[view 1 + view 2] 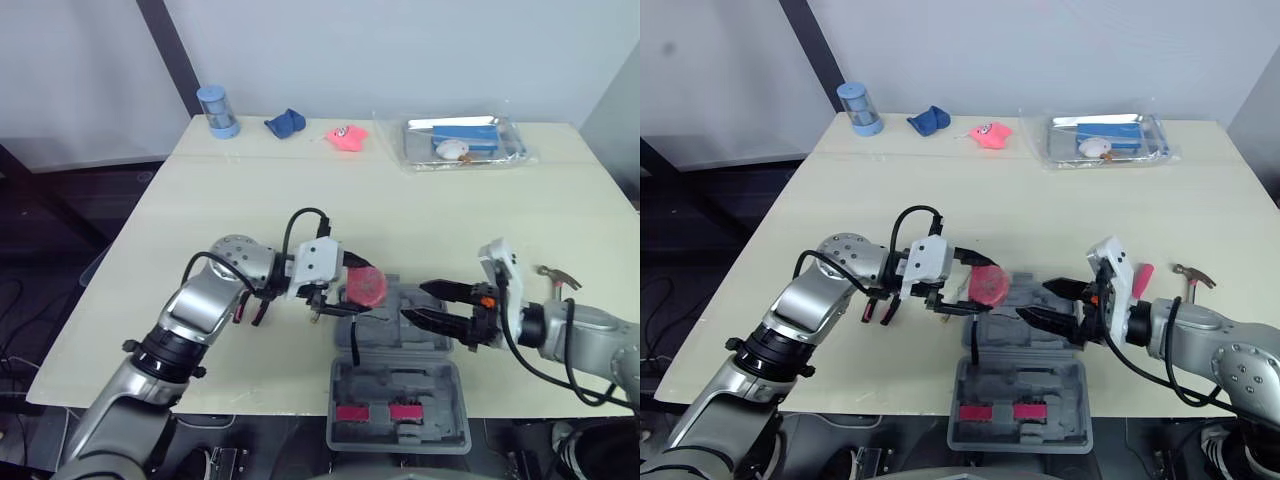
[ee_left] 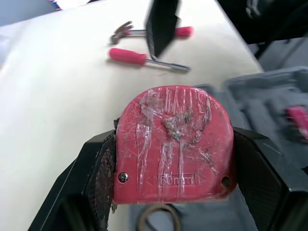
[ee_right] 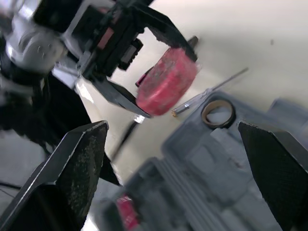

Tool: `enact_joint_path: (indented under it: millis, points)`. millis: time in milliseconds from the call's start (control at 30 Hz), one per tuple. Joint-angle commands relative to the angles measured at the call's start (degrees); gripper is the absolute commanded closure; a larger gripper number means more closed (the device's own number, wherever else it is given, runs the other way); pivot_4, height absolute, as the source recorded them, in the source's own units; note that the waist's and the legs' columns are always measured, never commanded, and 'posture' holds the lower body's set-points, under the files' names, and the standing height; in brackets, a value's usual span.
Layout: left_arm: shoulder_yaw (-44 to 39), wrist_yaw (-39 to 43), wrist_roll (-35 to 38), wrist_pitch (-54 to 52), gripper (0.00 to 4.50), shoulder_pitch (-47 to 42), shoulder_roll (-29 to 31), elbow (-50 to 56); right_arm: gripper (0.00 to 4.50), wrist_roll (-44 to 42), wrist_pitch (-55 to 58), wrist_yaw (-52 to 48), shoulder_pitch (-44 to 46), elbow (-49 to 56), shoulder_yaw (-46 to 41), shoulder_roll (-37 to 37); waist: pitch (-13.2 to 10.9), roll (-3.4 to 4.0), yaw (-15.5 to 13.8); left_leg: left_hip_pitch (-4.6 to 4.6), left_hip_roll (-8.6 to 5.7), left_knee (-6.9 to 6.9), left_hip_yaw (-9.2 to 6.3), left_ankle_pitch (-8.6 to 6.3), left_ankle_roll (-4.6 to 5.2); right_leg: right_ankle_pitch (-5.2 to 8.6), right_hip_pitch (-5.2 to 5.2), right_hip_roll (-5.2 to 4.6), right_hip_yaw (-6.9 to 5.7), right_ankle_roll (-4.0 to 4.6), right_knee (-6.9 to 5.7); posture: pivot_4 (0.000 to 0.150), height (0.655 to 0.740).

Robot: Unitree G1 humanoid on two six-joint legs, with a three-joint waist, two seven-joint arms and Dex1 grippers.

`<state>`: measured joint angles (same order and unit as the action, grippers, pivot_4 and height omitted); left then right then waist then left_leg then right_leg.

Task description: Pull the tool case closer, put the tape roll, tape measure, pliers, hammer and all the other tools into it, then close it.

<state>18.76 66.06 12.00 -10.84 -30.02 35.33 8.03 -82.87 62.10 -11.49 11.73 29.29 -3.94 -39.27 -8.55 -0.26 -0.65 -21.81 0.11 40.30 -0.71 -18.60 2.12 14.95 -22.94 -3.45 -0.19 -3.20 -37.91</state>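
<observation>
The grey tool case [image 1: 440, 385] lies open at the table's front edge, its lid toward me. Over the case's left part my left gripper [image 1: 362, 287] is shut on the red tape measure [image 2: 173, 149], holding it well above the tray. A tape roll [image 3: 219, 113] sits in the case below it. At the case's right side my right gripper [image 1: 415, 302] stands open and holds nothing, pointing at the tape measure. The hammer [image 1: 555, 275] and a pink-handled screwdriver [image 2: 127, 55] lie on the table to the right. A red-handled tool [image 1: 248, 312] lies under my left forearm.
Along the back edge stand a blue-lidded jar [image 1: 217, 110], a blue cloth [image 1: 286, 122], a pink toy [image 1: 347, 136] and a clear tray [image 1: 465, 142] with small items. The case lid [image 1: 400, 410] overhangs the front edge of the table.
</observation>
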Motion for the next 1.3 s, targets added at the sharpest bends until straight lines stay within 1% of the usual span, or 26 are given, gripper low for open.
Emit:
enact_joint_path:
  millis: [33, 100, 200, 267, 300, 333, 367, 400, 433, 467, 533, 567, 767, 800, 867, 967, 1100, 1300]
  points:
    - [0.5, -2.4, -1.1, -0.2, 1.51, 0.3, -1.9, 2.6, 0.00, -13.0, -1.2, 11.1, 2.5, -1.7, 2.2, 1.3, 0.0, 0.00, 0.0, -0.02, 0.00, 0.00, 0.01, 0.01, -0.01, 0.00, -0.02, 0.00, 0.00, 0.00, -0.01, 0.150, 0.7400]
    - [0.6, -2.8, -1.6, -0.3, 1.51, 0.5, -2.6, 2.7, 0.00, -17.7, -2.6, 16.8, 3.5, -3.1, 3.8, 1.6, 0.0, 0.00, 0.1, -0.07, 0.00, 0.00, 0.01, 0.05, -0.08, 0.00, -0.07, 0.00, 0.00, 0.00, -0.01, 0.150, 0.7400]
    - [0.7, -2.7, -1.8, -0.2, 1.51, 1.0, -3.1, 3.0, 0.00, -22.0, -4.3, 23.7, 4.5, -5.0, 6.2, 1.7, 0.0, 0.00, 0.0, -0.10, 0.00, 0.00, 0.03, 0.05, -0.08, 0.00, -0.10, -0.02, 0.00, 0.00, -0.02, 0.150, 0.7400]
    - [0.8, -2.7, -1.8, 0.0, 1.51, 1.3, -3.4, 3.2, 0.52, -24.5, -5.5, 27.2, 5.0, -6.0, 7.4, 1.7, 0.0, 0.00, 0.0, -0.11, 0.00, 0.00, 0.04, 0.04, -0.06, 0.00, -0.10, -0.03, 0.00, 0.00, -0.01, 0.150, 0.7400]
    - [0.7, -2.8, -1.7, -0.1, 1.51, 1.4, -3.5, 3.2, 0.61, -25.3, -6.0, 28.5, 5.2, -6.4, 7.8, 1.7, 0.0, 0.00, 0.0, -0.11, 0.00, 0.00, 0.04, 0.02, -0.04, 0.00, -0.11, -0.02, 0.00, 0.00, -0.01, 0.150, 0.7400]
    - [0.8, -2.7, -1.6, 0.0, 1.51, 1.5, -3.7, 3.3, 1.05, -25.8, -6.3, 29.5, 5.5, -6.6, 8.3, 1.7, 0.0, 0.00, 0.1, -0.11, 0.00, 0.00, 0.05, 0.02, -0.03, 0.00, -0.11, -0.02, 0.01, 0.00, -0.01, 0.150, 0.7400]
    - [0.8, -2.7, -1.6, 0.1, 1.51, 1.6, -3.8, 3.4, 1.77, -26.2, -6.5, 30.2, 5.6, -6.7, 8.6, 1.5, 0.0, 0.00, 0.1, -0.13, 0.00, 0.00, 0.05, 0.01, -0.02, 0.00, -0.13, -0.02, 0.02, 0.00, -0.01, 0.150, 0.7400]
    - [0.7, -2.8, -1.4, -0.1, 1.51, 1.6, -4.2, 3.4, 1.88, -26.7, -6.8, 31.1, 5.8, -6.9, 9.1, 1.5, 0.0, 0.00, 0.1, -0.14, 0.00, 0.00, 0.05, 0.01, -0.01, 0.00, -0.13, -0.02, 0.01, 0.00, -0.01, 0.150, 0.7400]
    - [0.7, -2.9, -1.3, 0.2, 1.51, 1.6, -4.5, 3.4, 2.43, -27.0, -6.9, 31.8, 5.9, -7.0, 9.6, 1.4, 0.0, 0.00, 0.1, -0.14, 0.00, 0.00, 0.05, 0.00, 0.01, 0.00, -0.13, -0.02, 0.01, 0.00, -0.01, 0.150, 0.7400]
    - [0.7, -3.0, -1.3, 0.2, 1.51, 1.6, -4.7, 3.4, 2.81, -27.3, -7.1, 32.5, 5.9, -7.0, 10.0, 1.4, 0.0, 0.00, 0.0, -0.13, 0.00, 0.00, 0.05, -0.01, 0.02, 0.00, -0.13, -0.02, 0.01, 0.00, -0.01, 0.150, 0.7400]
    - [0.5, -3.2, -1.1, -0.1, 1.51, 1.5, -5.2, 3.4, 3.93, -28.1, -7.5, 33.2, 6.1, -6.9, 10.5, 1.2, 0.0, 0.00, 0.0, -0.14, 0.00, 0.00, 0.06, -0.02, 0.04, 0.00, -0.14, -0.02, 0.02, 0.00, 0.00, 0.150, 0.7400]
    - [0.5, -3.1, -1.1, -0.2, 1.51, 1.6, -5.4, 3.3, 4.00, -28.4, -7.8, 33.6, 6.1, -6.9, 10.6, 1.0, 0.0, 0.00, 0.0, -0.15, 0.00, 0.00, 0.05, -0.02, 0.04, 0.00, -0.14, -0.02, 0.01, 0.00, 0.00, 0.150, 0.7400]
    - [-0.3, -3.1, -0.3, 0.0, 1.51, 1.9, -6.0, 2.6, 4.00, -29.6, -8.9, 34.0, 5.8, -6.7, 9.9, -0.5, 0.0, 0.00, 0.0, -0.15, 0.01, 0.00, 0.05, -0.03, 0.06, 0.00, -0.14, -0.02, 0.01, 0.00, 0.00, 0.150, 0.7400]
    - [-1.0, -2.5, 0.7, 0.1, 0.50, 2.0, -5.9, 2.3, 4.00, -29.7, -8.7, 33.0, 5.3, -6.5, 9.1, -1.4, 0.0, 0.00, 0.0, -0.15, 0.01, 0.00, 0.05, -0.03, 0.06, 0.00, -0.14, -0.03, 0.01, 0.00, 0.00, 0.150, 0.7400]
    - [-2.4, -1.0, 2.8, 0.1, 0.00, 2.3, -5.6, 1.7, 4.00, -30.0, -8.4, 31.0, 4.2, -5.9, 7.5, -3.0, 0.0, 0.00, 0.0, -0.17, 0.01, 0.00, 0.05, -0.03, 0.06, 0.00, -0.16, -0.04, 0.01, 0.00, 0.01, 0.150, 0.7400]
    - [-4.6, 2.5, 5.9, 1.3, 0.00, 2.8, -4.0, 0.7, 4.00, -30.1, -7.4, 26.3, 2.2, -5.3, 4.4, -6.4, 0.0, 0.00, 0.0, -0.18, 0.01, 0.00, 0.06, -0.04, 0.08, 0.00, -0.16, -0.04, 0.01, 0.00, 0.03, 0.150, 0.7400]
    - [-7.2, 9.7, 9.2, 4.3, 0.00, 4.5, 0.2, -0.6, 4.00, -29.2, -3.8, 17.3, -2.5, -7.3, -1.7, -13.0, 0.0, 0.01, 0.0, -0.18, 0.03, -0.02, 0.07, -0.06, 0.10, 0.00, -0.17, -0.03, 0.01, 0.00, 0.03, 0.150, 0.7400]
    - [-10.6, 19.3, 14.7, 5.9, 0.00, 6.8, 5.8, -1.2, 4.00, -17.9, 3.8, -0.9, -14.3, -13.1, -10.9, -22.4, 0.0, 0.00, -0.2, -0.20, 0.01, -0.05, 0.13, -0.07, 0.13, 0.00, -0.16, -0.07, 0.02, 0.00, 0.11, 0.150, 0.7400]
